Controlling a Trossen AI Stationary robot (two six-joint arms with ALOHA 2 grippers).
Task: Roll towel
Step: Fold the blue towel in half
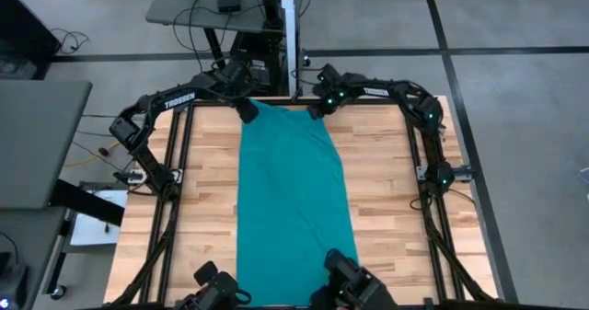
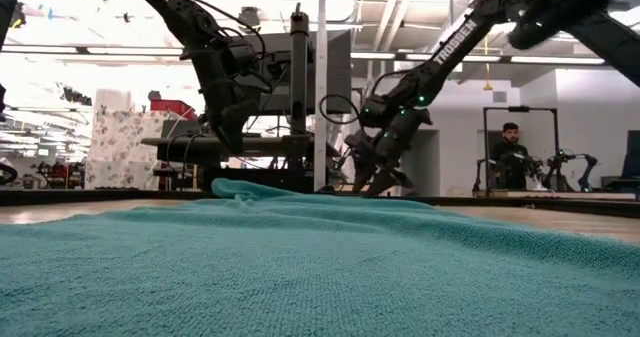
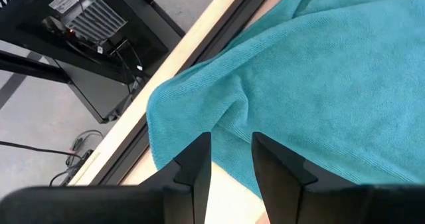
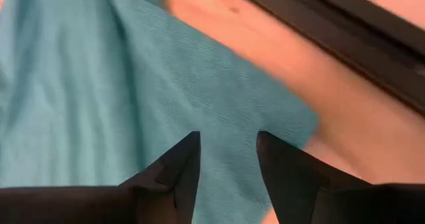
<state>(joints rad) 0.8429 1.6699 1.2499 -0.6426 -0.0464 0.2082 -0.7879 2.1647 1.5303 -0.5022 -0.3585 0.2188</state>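
Observation:
The teal towel (image 1: pixel 293 200) lies flat along the wooden table (image 1: pixel 386 190), running from its far edge to its near edge. Its far left corner (image 3: pixel 174 98) is slightly humped near the table's far edge. My left gripper (image 1: pixel 247 110) is open just above that corner, with the towel's edge showing between its fingers (image 3: pixel 231 144). My right gripper (image 1: pixel 317 110) is open just above the towel's far right corner (image 4: pixel 292 117), pointing down at it (image 4: pixel 227 144). In the low view both grippers hang over the towel's far end (image 2: pixel 320 192). The pale tag does not show.
Black frame rails (image 1: pixel 175 190) run along the table's left and right sides and its far edge. Two dark leader-arm handles are at the near edge, the right one over the towel's near end. A person (image 2: pixel 510 147) sits in the room behind the table.

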